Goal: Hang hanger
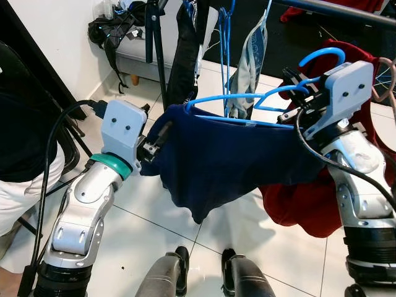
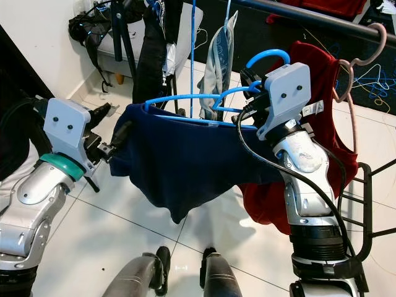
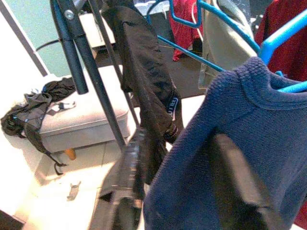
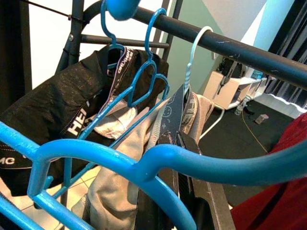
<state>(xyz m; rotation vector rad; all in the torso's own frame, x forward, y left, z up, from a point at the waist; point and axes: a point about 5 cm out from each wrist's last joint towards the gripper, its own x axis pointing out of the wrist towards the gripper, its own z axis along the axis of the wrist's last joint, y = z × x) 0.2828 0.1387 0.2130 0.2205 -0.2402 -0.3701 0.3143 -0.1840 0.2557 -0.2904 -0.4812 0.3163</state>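
Hanger (image 1: 247, 102) gripped by right hand (image 1: 296, 93); left hand (image 1: 153, 143) open around sweater (image 1: 223, 161) edge

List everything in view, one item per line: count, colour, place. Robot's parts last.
Sweater: one, navy, on a blue hanger, between the hands.
Blue hangers: several, one carrying the sweater, hook up by the right hand, the others on the rail.
Rail: one, dark, across the top.
Red garment: one, on a pink hanger on the rail, behind the right arm.
Black garment: one, hanging from the rail on the left.
Grey garment: one, hanging from the rail at the middle.
Bench: one, beige, by the wall, with black straps on it.
Floor: white tiles.
Person: one, black top, far left.
Left hand: open around the sweater's edge.
Right hand: at the hanger's neck.
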